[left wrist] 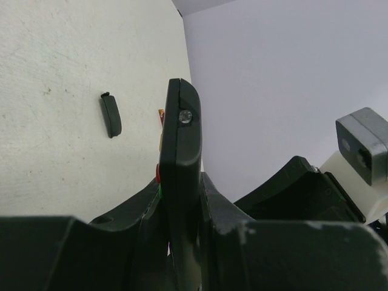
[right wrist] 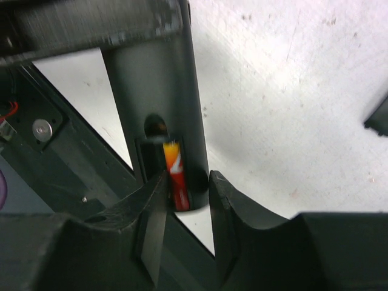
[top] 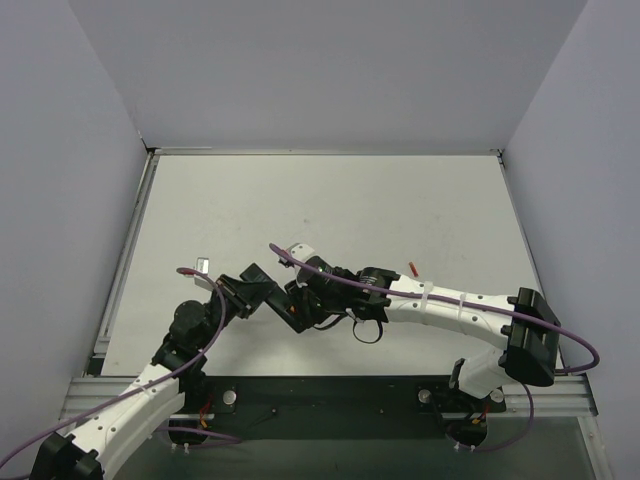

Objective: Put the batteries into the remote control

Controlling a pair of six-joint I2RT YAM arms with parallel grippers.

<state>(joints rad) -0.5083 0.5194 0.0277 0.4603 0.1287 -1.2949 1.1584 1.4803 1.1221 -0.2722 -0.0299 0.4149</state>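
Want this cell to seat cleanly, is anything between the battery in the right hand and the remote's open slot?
Nothing visible: the battery in the right hand already sits at the remote control's open compartment.

Red battery (right wrist: 174, 176) in remote's (right wrist: 159, 79) bay, seemingly.

no readable text, red battery (right wrist: 176, 176) with a white mark, no legible lettering

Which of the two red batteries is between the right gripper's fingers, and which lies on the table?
The battery at the remote control is between them. The other battery lies loose on the table.
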